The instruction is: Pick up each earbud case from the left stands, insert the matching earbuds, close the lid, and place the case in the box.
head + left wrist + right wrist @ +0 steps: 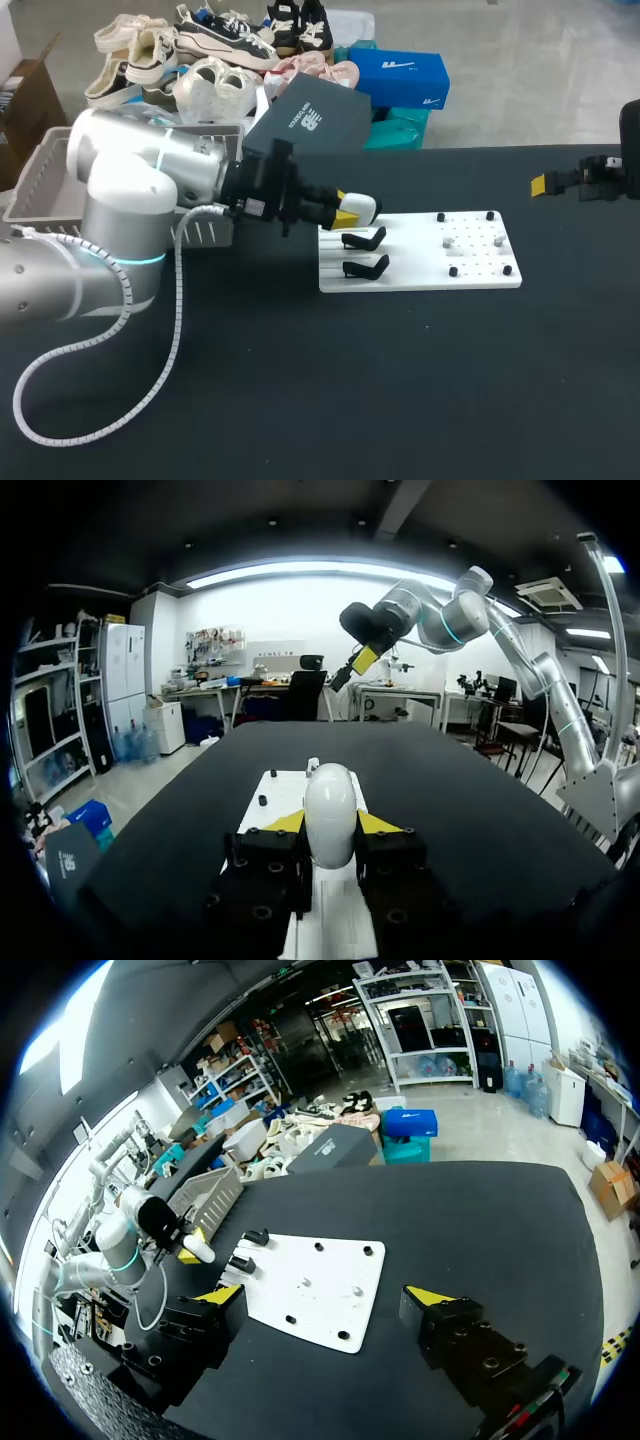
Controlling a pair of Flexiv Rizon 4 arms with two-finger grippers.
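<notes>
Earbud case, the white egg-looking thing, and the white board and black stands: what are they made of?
The earbud case looks like smooth, glossy white plastic: light gleams softly on its rounded shell. The white board looks hard and matte, with no shine; whether it is plastic or painted metal, I cannot tell. The black stands look like dull black plastic, maybe rubber.

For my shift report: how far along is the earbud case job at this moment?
Done: nothing yet; the grey basket shows no case in its visible part. In hand: the left gripper is shut on a white case, lid seemingly closed, over the white board. Two black stands beside it are bare. The right gripper is open, empty. Remaining: insert earbuds, close lid, box it.
</notes>
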